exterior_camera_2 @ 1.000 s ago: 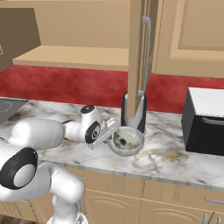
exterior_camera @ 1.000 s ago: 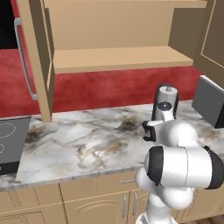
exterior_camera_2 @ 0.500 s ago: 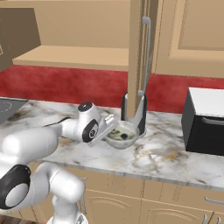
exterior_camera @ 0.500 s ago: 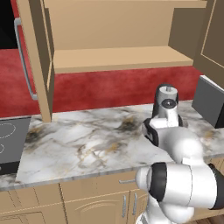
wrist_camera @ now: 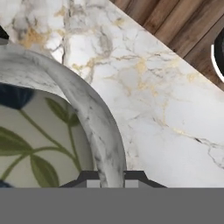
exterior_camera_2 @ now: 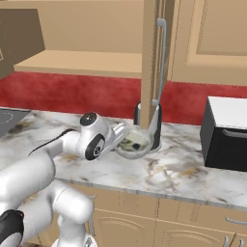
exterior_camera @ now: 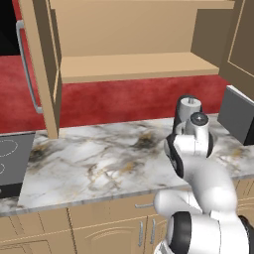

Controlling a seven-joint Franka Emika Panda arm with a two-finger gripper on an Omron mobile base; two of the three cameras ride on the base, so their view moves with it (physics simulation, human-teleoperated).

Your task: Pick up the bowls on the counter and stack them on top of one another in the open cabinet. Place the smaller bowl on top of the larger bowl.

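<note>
Simulated kitchen: marble counter [exterior_camera_2: 183, 173] over light wooden drawers, red backsplash behind, open wooden cabinet [exterior_camera: 134, 67] above.

Nearest, in the hand view: gripper [wrist_camera: 111, 177] pinching the thick marbled rim of the larger bowl [wrist_camera: 52, 131], one dark fingertip to each side of the wall. Leaf pattern showing on the inside of that bowl.

From the right base view: gripper [exterior_camera_2: 117, 136] at the near-left rim of the larger bowl [exterior_camera_2: 134, 144], bowl apparently a little tilted or just lifted at the counter's back, right in front of the black-and-silver appliance [exterior_camera_2: 147, 123]. Whether it still touches the marble: cannot tell. Smaller bowl not made out.

For the step in hand, by judgement: lift straight up first, away from the appliance behind; keep the mouth facing up, since a one-sided rim grip invites swinging; carry slowly leftward and up to the cabinet shelf [exterior_camera_2: 82, 62], set down flat with room above for the second bowl.

Orientation: bowl round, so no long axis across; opening upward, slightly canted toward the gripper.
</note>
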